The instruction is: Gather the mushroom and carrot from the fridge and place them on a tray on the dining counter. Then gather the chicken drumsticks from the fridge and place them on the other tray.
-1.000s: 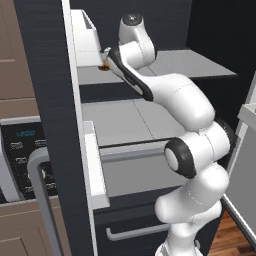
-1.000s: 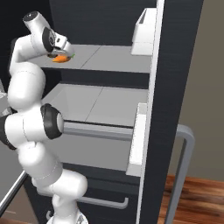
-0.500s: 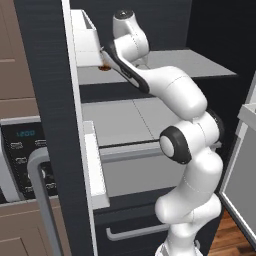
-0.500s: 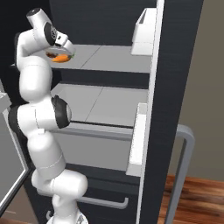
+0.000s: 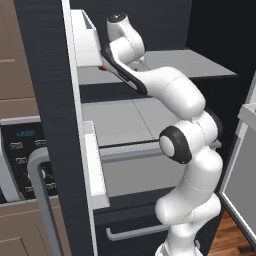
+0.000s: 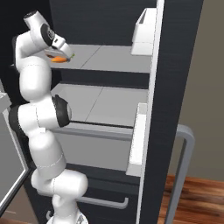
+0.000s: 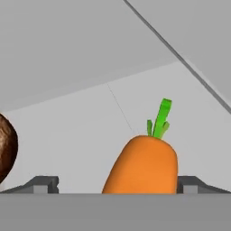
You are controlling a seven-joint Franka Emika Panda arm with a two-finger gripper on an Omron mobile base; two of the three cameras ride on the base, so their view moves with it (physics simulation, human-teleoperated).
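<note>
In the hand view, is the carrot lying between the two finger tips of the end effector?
Yes, the carrot lies between the two dark finger tips, which stand wide apart on either side of it, its green top pointing away.

On my left, a brown cabinet [image 5: 15,60] with flat wood-tone fronts. Set in it, a black oven panel [image 5: 17,155] with a small teal display [image 5: 25,134] near its top and rows of tiny pale buttons [image 5: 20,161] under that, labels too small to read. Below the panel, another brown cabinet front [image 5: 20,232] with a recessed frame. Low on my right, a reddish-brown wood plank floor [image 6: 197,197], also seen at the left base view's bottom corner. Plain taupe wall [image 6: 205,65] above the floor, far right.
</note>
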